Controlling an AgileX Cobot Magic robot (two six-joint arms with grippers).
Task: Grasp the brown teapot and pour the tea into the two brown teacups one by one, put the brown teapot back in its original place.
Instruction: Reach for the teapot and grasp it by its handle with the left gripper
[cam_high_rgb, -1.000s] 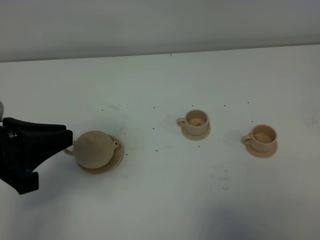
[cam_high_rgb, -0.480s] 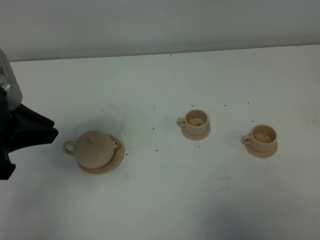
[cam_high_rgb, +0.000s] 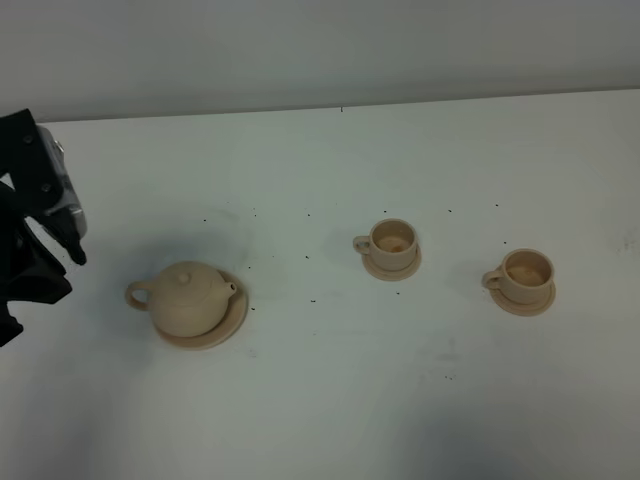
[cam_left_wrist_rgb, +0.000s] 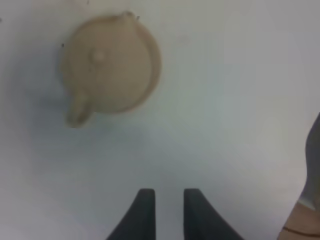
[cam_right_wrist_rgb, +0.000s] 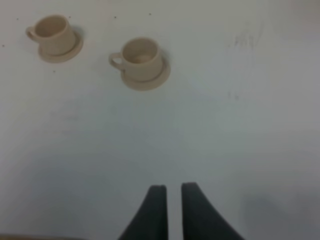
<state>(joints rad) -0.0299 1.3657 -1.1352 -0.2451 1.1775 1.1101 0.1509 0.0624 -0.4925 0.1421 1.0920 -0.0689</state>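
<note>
The brown teapot (cam_high_rgb: 188, 298) stands upright on its wide saucer, the original place (cam_high_rgb: 232, 322), at the left of the white table, spout toward the cups. It also shows in the left wrist view (cam_left_wrist_rgb: 107, 65). The two brown teacups, one (cam_high_rgb: 392, 240) in the middle and one (cam_high_rgb: 526, 271) to the right, stand on small saucers; both also show in the right wrist view (cam_right_wrist_rgb: 52, 34) (cam_right_wrist_rgb: 141, 56). My left gripper (cam_left_wrist_rgb: 168, 200) is empty and apart from the teapot's handle, jaws close together. My right gripper (cam_right_wrist_rgb: 174, 197) is shut and empty, well short of the cups.
My left arm (cam_high_rgb: 35, 240) stands at the left edge of the exterior view, left of the teapot. Small dark specks (cam_high_rgb: 312, 300) dot the white table (cam_high_rgb: 330, 380). The table's edge (cam_left_wrist_rgb: 306, 200) shows in the left wrist view.
My left arm has drawn back to the left and upward, away from the teapot's handle. The teapot now stands in full view on its saucer. The cups have not moved.
</note>
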